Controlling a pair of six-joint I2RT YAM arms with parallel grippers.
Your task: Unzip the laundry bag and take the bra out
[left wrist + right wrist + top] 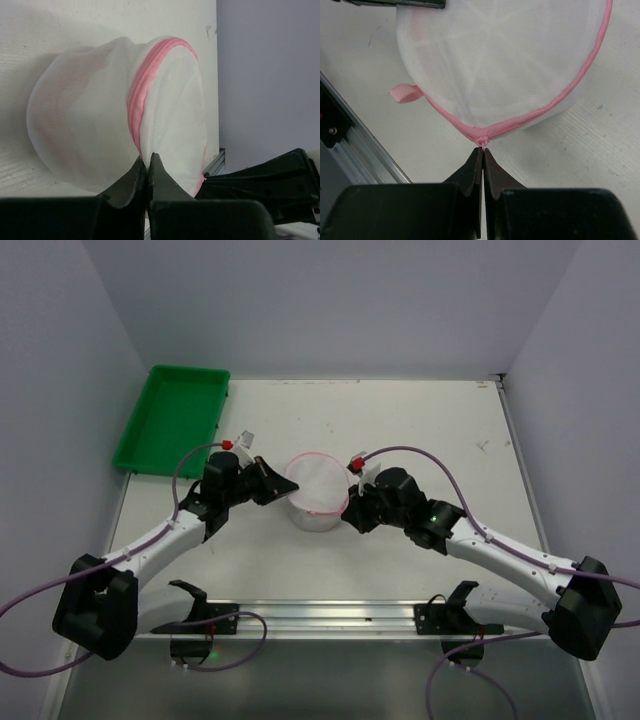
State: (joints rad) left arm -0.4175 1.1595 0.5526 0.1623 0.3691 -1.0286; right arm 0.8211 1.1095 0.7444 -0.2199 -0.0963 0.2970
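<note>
The laundry bag [317, 492] is a small round drum of translucent white mesh with pink zip trim, at the table's middle between both arms. My left gripper [284, 488] is shut on the bag's left edge; in the left wrist view its jaws [147, 159] pinch the mesh by the pink zip [136, 102]. My right gripper [350, 510] is shut on the pink zip pull [481, 142] at the bag's right edge, with the zip closed along the rim [555, 102]. A faint pink shade shows through the mesh [90, 65]; the bra itself is hidden inside.
A green tray [172, 418] stands at the back left corner. A metal rail [320, 618] runs along the near edge between the arm bases. A pink hanging loop [406, 93] sticks out of the bag's side.
</note>
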